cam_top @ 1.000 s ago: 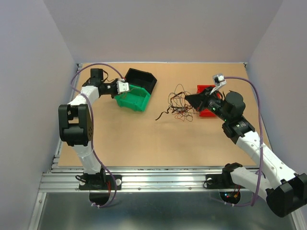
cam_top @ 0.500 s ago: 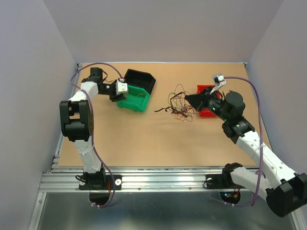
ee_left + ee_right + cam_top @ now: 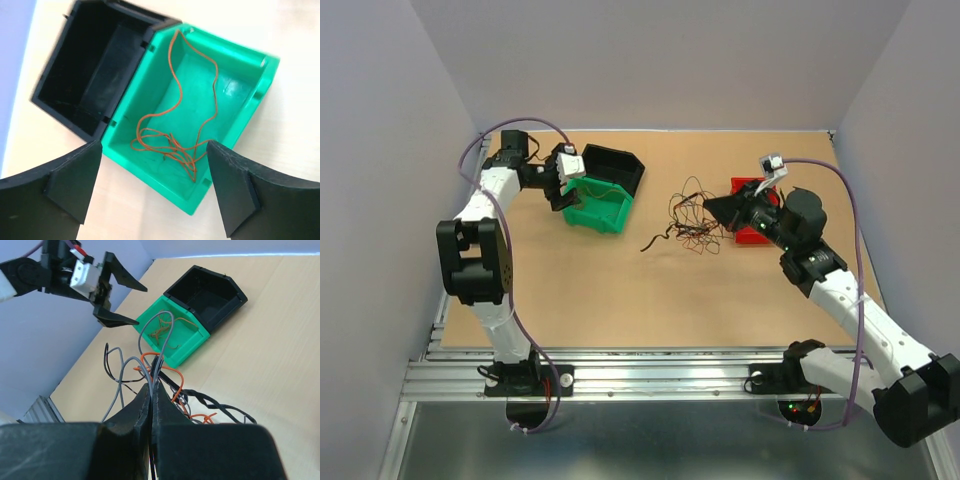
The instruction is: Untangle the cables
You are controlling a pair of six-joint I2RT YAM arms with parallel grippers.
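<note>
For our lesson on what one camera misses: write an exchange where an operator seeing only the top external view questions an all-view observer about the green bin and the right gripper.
Operator: Is anything inside the green bin?
Observer: Yes. The left wrist view shows one orange-red wire looped on its floor.
Operator: Has the right gripper got hold of the cables?
Observer: Yes. Its wrist view shows it shut on a few thin strands of them.
</note>
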